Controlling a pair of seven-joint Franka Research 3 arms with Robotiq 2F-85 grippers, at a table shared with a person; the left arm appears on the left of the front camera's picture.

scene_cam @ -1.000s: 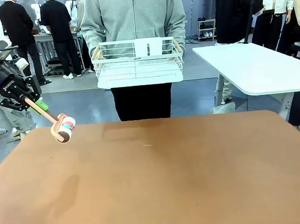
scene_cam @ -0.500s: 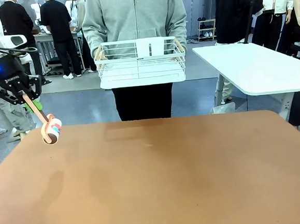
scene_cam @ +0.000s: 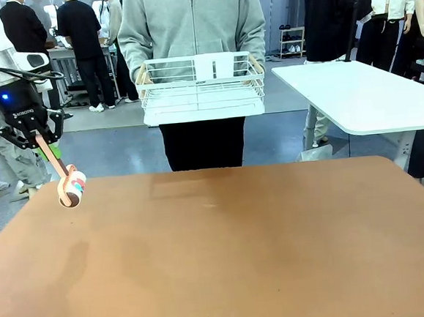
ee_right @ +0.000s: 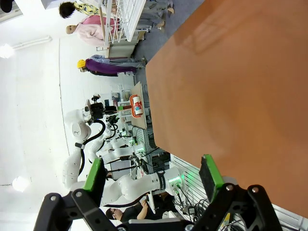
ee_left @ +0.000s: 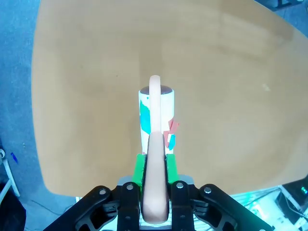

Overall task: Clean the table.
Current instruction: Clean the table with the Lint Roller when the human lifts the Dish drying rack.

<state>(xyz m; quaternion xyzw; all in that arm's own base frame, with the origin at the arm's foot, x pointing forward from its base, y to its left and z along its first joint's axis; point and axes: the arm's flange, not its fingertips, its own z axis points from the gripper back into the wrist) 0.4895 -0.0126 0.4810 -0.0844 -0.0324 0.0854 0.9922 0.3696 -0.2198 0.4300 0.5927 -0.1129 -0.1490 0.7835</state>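
My left jaws are clamping shut on the peach handle of a lint roller (scene_cam: 71, 188), with the green pads (ee_left: 139, 168) pressing against the handle from both sides. The handle is slanting down from the jaws to the roller's white head (ee_left: 156, 113). The head is sitting over the brown tabletop (scene_cam: 241, 251) at about 10 o'clock, close to its far left corner. I cannot tell whether it is touching the surface. Teal and red marks are showing on the head, but none of them are forming words I can read. White lettering is running across the black body of the left jaws beside a glowing blue light, too small to read with certainty.

My right jaws are standing wide open and holding nothing, their green pads (ee_right: 94, 173) spreading well apart above the tabletop (ee_right: 240, 72).

At 12 o'clock, a person in a grey zip hoodie (scene_cam: 190, 21) is standing at the tabletop's far edge. Both hands are holding a white wire basket (scene_cam: 199, 86) at waist height. A glossy white table (scene_cam: 368, 91) is sitting apart at about 2 o'clock.
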